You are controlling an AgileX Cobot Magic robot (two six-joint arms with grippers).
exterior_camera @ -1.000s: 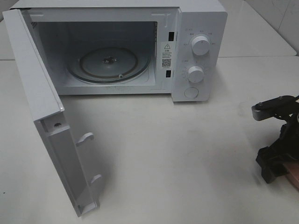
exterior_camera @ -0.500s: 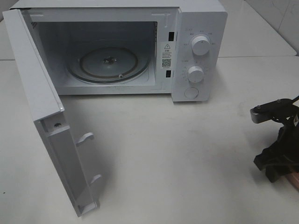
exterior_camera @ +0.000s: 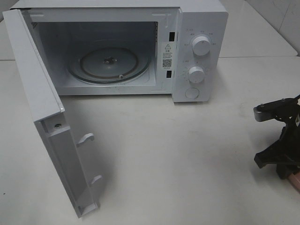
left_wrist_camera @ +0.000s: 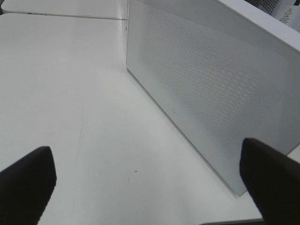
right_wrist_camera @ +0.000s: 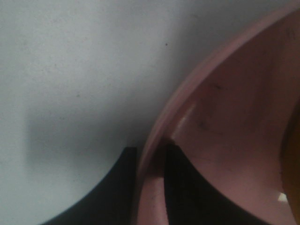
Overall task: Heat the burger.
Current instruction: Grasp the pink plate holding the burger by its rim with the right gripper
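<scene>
Shifted a touch closer to the right edge of the high view since a second ago and squeezed in tight, talking about the right pincer (right_wrist_camera: 150,187) here. Now clamped on the rim of the pink plate (right_wrist_camera: 225,108), one finger outside, the other inside the dish. Can only catch a sliver of the burger (right_wrist_camera: 294,154): orange-brown, inside the plate's curve, near the inner finger but apart from it. Can't make out more of it than that.

Moving outward: white table (exterior_camera: 187,154) under everything, then the microwave (exterior_camera: 201,18) well off at the back, with its door (exterior_camera: 42,93) swung wide and the glass turntable (exterior_camera: 110,63) in plain sight. Way over on the other side, left pincer (left_wrist_camera: 147,187) spread wide open, hanging just beside the outer face of that door.
</scene>
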